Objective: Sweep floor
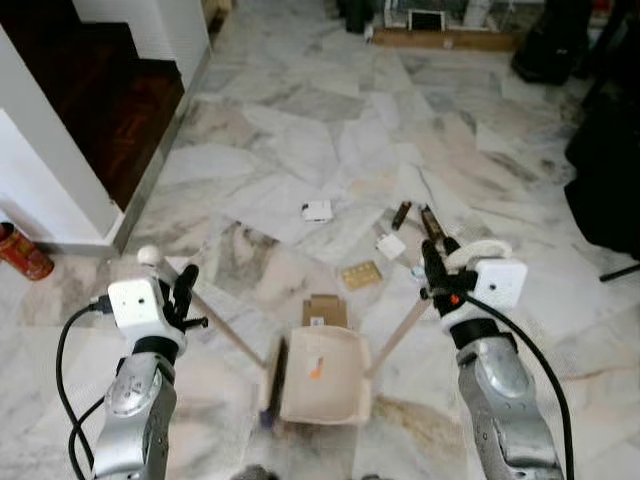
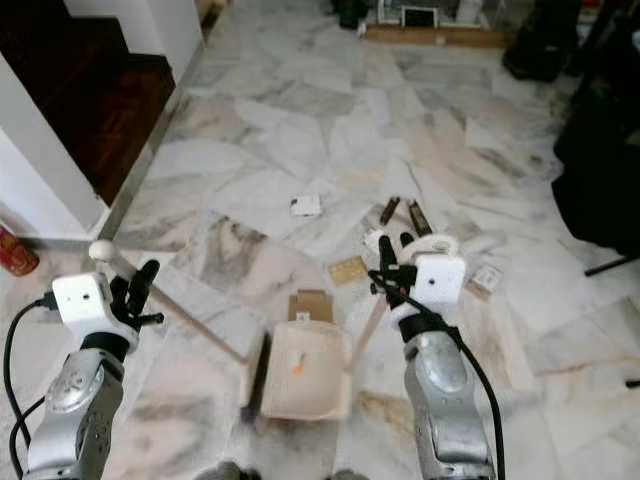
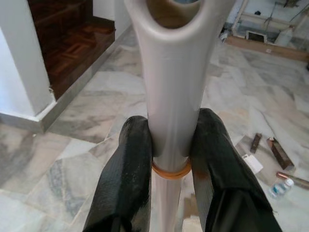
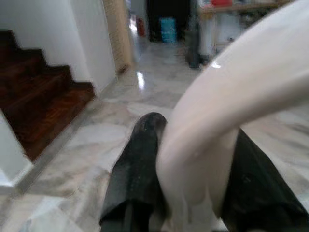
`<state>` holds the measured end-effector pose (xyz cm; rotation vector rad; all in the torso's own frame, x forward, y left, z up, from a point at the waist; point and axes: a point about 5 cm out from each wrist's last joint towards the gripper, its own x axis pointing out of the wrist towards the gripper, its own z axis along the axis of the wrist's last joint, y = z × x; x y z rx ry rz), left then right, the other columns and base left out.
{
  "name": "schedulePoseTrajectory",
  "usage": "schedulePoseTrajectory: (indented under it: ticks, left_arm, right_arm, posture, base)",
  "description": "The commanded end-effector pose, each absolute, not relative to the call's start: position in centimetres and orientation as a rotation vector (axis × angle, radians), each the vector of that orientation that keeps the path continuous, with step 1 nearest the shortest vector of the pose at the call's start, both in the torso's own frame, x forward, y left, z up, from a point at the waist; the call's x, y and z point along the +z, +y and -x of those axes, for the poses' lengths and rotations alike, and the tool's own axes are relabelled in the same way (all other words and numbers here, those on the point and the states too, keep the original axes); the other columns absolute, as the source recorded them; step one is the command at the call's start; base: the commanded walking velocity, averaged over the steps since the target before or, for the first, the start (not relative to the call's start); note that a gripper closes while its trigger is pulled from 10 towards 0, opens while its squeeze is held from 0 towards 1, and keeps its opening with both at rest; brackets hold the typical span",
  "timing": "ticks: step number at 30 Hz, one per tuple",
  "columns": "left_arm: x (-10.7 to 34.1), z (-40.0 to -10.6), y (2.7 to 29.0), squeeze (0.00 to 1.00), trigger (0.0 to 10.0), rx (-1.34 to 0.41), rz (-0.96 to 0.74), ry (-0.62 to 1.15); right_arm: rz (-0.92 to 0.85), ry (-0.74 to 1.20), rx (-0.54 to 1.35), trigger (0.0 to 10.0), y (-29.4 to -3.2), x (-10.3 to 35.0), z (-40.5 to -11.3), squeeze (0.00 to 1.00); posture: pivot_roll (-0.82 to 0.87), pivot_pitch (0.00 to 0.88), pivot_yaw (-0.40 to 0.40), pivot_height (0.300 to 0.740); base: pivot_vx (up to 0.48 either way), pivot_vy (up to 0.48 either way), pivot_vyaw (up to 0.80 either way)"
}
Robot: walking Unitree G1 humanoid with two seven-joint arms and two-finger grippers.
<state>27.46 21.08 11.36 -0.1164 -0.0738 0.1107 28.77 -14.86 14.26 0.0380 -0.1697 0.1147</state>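
My left gripper (image 1: 185, 290) is shut on a pale broom handle (image 1: 215, 325) with a round knob on top. The handle slants down to the broom head (image 1: 268, 400) beside the dustpan. The left wrist view shows both fingers (image 3: 128, 164) clamped on the handle (image 3: 169, 87). My right gripper (image 1: 432, 265) is shut on the dustpan's white looped handle (image 4: 227, 106), which runs down to the cream dustpan (image 1: 325, 375) on the floor between my arms. Litter lies ahead of the pan: a brown cardboard piece (image 1: 325, 310), a tan packet (image 1: 360, 274), a white card (image 1: 390, 245), a small white box (image 1: 317, 210) and brown sticks (image 1: 401, 213).
Dark wooden stairs (image 1: 100, 100) and a white wall corner (image 1: 50, 180) stand at the left, with a red can (image 1: 22, 252) at the base. Black objects (image 1: 605, 170) crowd the right edge. A low shelf (image 1: 440, 35) runs along the far side of the marble floor.
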Motion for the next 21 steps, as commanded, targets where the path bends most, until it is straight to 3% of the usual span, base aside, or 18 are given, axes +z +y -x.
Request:
schedulePoseTrajectory:
  ticks: [1,8,21]
  left_arm:
    - [12.1,-27.4,21.3,0.0,10.0,0.124,0.108,-0.119]
    - [12.1,-27.4,21.3,0.0,10.0,0.128,0.113,-0.122]
    - [12.0,-27.4,21.3,0.0,10.0,0.129,0.112,-0.117]
  right_arm:
    - [-0.07,-0.288,0.133,10.0,-14.4,17.0,-28.8,0.0]
    - [-0.059,-0.343,0.13,10.0,-14.4,18.8,-29.2,0.0]
    - [-0.001,-0.314,0.087,10.0,-15.7,18.3,-28.9,0.0]
  posture:
    - [-0.14,0.174,0.014,0.74]
    - [-0.14,0.185,0.011,0.74]
    - [-0.14,0.196,0.012,0.74]
  base:
    - [0.428,0.0,0.0]
    - [0.428,0.0,0.0]
    - [0.428,0.0,0.0]
